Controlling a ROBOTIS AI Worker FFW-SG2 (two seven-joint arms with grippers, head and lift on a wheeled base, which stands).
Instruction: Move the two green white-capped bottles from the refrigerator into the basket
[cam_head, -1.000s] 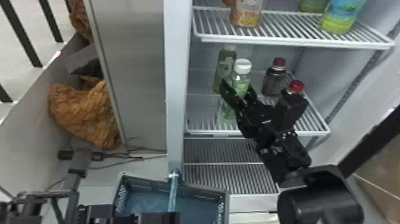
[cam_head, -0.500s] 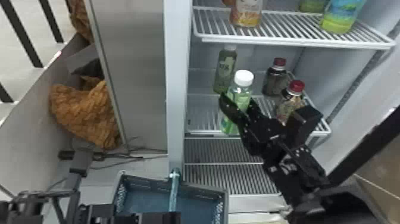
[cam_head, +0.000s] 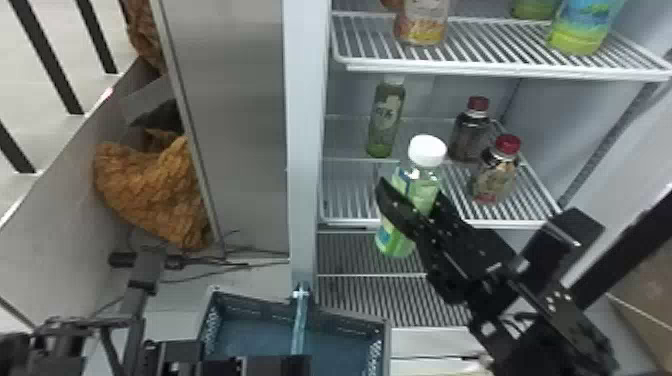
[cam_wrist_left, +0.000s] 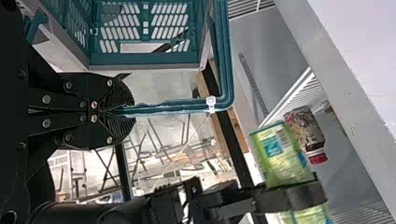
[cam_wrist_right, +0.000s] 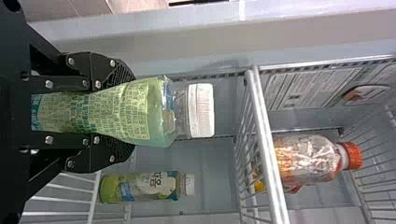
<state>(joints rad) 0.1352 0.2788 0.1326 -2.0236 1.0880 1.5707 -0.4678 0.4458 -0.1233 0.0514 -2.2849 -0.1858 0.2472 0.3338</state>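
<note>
Hovering before the wire shelf (cam_head: 530, 207), the right end effector (cam_head: 411, 197) pinches a green bottle (cam_head: 397, 242), the left one (cam_head: 277, 366) the basket handle (cam_head: 298, 325).

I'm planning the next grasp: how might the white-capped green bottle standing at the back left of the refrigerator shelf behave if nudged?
The green bottle looks tall and narrow, so a nudge could well tip it. Its sides look rounded, so it might roll once down. It stands straight and unsagging, so I'd expect it fairly stiff.

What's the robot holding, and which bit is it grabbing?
The right gripper holds a green white-capped bottle around its body, below the cap. The left gripper holds the basket by its handle.
</note>
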